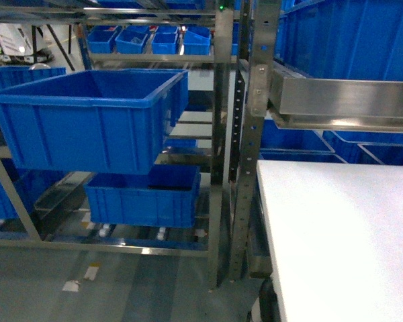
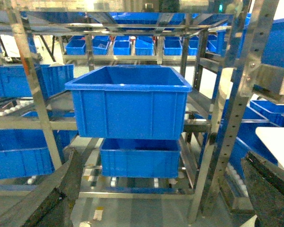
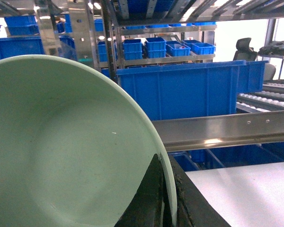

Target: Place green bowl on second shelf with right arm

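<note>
While your right claw [image 3: 166, 198] is pinched on the rim of the green bowl [image 3: 71, 156], the right wrist view is filled at the left and lower left by that bowl's pale glossy inside, its opening turned toward the camera. You can see one dark finger [image 3: 149, 201] lying inside the rim and the other just outside it, the bowl's edge between them. Behind the bowl stands a large blue crate [image 3: 189, 90] on the steel rack, a steel shelf rail [image 3: 227, 130] runs beneath it, and the white counter [image 3: 246, 194] shows at lower right. From the head view you get neither the bowl nor either arm: only the white counter [image 1: 342, 235] on the right, a steel upright [image 1: 252, 134] beside it, a big blue crate [image 1: 87, 121] on the left rack and a second blue crate [image 1: 144, 194] on the level below. Your left claw [image 2: 156, 198] has its fingers spread wide, one dark finger [image 2: 42, 198] at the lower left and the other at the lower right of its wrist view, nothing between them. How high the bowl sits against the shelves is probably not something these views settle.
</note>
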